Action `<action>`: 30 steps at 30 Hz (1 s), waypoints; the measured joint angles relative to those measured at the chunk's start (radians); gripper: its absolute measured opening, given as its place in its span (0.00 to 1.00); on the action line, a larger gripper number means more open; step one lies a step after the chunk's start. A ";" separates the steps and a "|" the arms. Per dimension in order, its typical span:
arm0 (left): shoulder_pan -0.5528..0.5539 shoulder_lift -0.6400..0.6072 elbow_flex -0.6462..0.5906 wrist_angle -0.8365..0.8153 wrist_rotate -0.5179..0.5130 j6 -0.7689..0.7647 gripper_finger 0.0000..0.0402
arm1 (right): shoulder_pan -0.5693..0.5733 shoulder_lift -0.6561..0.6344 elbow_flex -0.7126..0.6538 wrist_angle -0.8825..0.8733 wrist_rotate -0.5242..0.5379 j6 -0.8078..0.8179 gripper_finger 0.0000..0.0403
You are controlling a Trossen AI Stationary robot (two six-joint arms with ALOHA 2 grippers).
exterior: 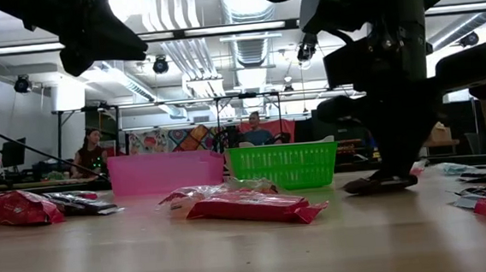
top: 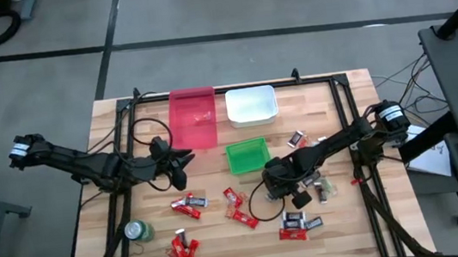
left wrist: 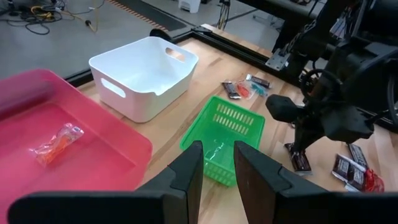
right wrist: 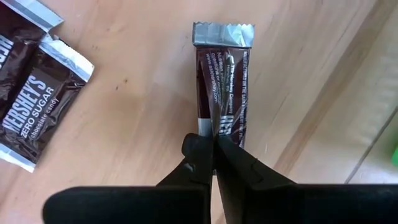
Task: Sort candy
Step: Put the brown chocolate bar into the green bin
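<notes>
Right end effector [right wrist: 214, 144] is pinched shut on the near end of a dark candy bar [right wrist: 222, 81] lying flat on the tabletop [top: 344, 228] beside the green bin [top: 248, 155]. Its long axis runs straight away from the fingers, crimped silver end farthest. Left end effector [left wrist: 217, 163] hangs slightly parted and empty just in front of the pink bin [top: 193, 117].

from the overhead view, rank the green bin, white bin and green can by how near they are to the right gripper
1. green bin, just up-left of the right gripper.
2. white bin, beyond it at the table's far edge.
3. green can, far across on the left side.
</notes>
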 joint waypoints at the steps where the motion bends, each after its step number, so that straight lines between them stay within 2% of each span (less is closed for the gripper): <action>1: 0.000 0.002 0.000 0.000 0.000 0.000 0.19 | 0.000 0.000 0.000 0.003 -0.001 -0.004 0.02; 14: 0.000 0.046 0.000 0.004 0.000 -0.001 0.19 | 0.001 -0.049 0.000 0.067 -0.003 -0.010 0.02; 30: -0.003 0.087 0.000 0.055 0.007 -0.018 0.19 | -0.030 -0.270 -0.002 0.247 -0.027 -0.021 0.02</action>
